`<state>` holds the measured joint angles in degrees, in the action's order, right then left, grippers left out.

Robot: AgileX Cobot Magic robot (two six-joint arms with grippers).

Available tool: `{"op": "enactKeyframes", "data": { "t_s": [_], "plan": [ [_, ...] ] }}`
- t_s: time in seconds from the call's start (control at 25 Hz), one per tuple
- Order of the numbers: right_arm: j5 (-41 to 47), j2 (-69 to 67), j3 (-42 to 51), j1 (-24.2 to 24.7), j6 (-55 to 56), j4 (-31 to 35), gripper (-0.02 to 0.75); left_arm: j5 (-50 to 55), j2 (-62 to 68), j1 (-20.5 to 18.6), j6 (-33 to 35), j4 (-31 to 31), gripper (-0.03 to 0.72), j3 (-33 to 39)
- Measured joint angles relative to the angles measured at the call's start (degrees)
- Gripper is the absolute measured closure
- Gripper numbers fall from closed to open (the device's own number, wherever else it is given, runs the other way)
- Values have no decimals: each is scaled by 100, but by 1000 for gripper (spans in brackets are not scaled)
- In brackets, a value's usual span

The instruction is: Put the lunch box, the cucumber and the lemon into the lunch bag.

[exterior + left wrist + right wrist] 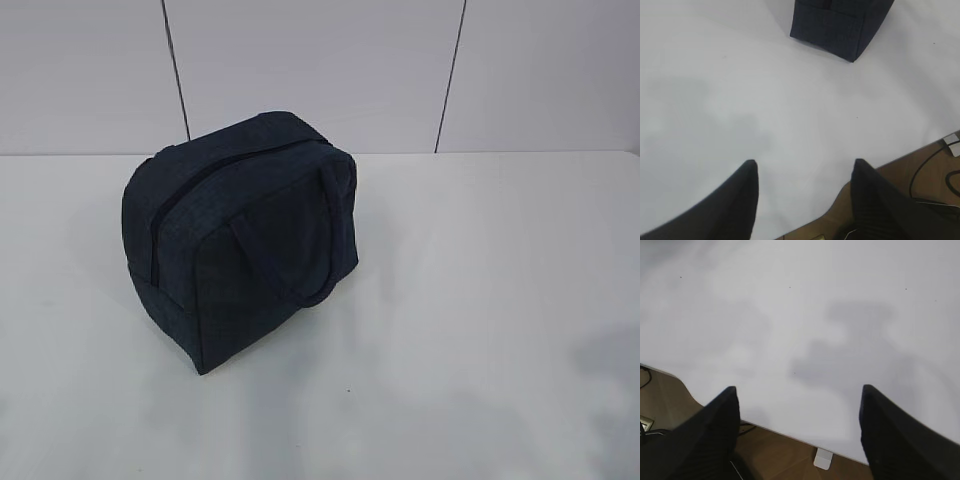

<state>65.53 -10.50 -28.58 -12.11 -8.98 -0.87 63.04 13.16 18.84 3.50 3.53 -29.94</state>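
The lunch bag stands on the white table, zipper run closed along its top ridge, one loop handle lying flat against the near side panel. Lunch box, cucumber and lemon appear in no view.

From the left gripper, a lower corner of the bag lies ahead and slightly right, well apart, with bare table between. The left jaws stand apart and hold nothing.

From the right gripper, only empty table lies ahead; the bag is outside this view. The right jaws stand wide apart, also empty.

Judgement: the left arm is nearer the bag and better placed to reach it first.
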Motion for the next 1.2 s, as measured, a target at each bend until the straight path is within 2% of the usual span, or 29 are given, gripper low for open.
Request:
{"op": "enactKeyframes", "data": {
  "t_s": [0.48,0.64,0.88,1.0,1.2],
  "plan": [
    [-10,56,0,0,0,0,172,0,0,-89,0,0,275,0],
    [-10,152,0,199,0,0,172,0,-7,-684,0,0,283,0],
    [-10,200,0,1014,0,0,172,0,-54,-1942,0,-8,295,0],
    [-10,460,0,1123,0,0,172,0,-353,-2182,0,-8,296,0],
    [-10,1067,0,1134,0,-9,172,10,-1163,-2233,0,-8,296,0]
  ]
}}
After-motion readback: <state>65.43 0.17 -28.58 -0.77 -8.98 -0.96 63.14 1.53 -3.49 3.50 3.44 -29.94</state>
